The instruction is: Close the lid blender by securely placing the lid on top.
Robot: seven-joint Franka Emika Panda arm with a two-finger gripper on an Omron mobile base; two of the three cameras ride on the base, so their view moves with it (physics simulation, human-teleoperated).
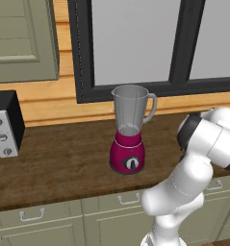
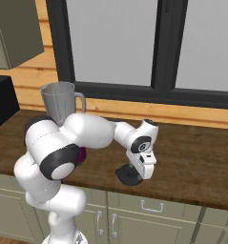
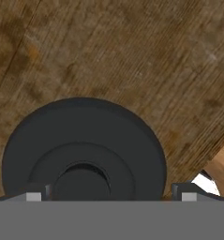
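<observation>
While the blender [image 1: 129,129] stands at centre frame on the wooden table [image 1: 63,163] with its clear jar uncapped and, as far as we can tell, empty, a black-and-silver appliance [image 1: 5,124] sits at the left edge. We see no readable writing. Lower centre in the right base view, our claw [image 2: 134,174] hangs, jaws apart, directly over the lid [image 2: 127,176], which lies flat near the table's front edge.

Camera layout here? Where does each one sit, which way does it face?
Left base view: behind-left of the arm, facing the blender and window; white arm lower right.
Right base view: behind-right, facing the counter; arm reaches to the tool, over the lid.
Hand view: looks down on the lid.
Both base views share the blender.
</observation>
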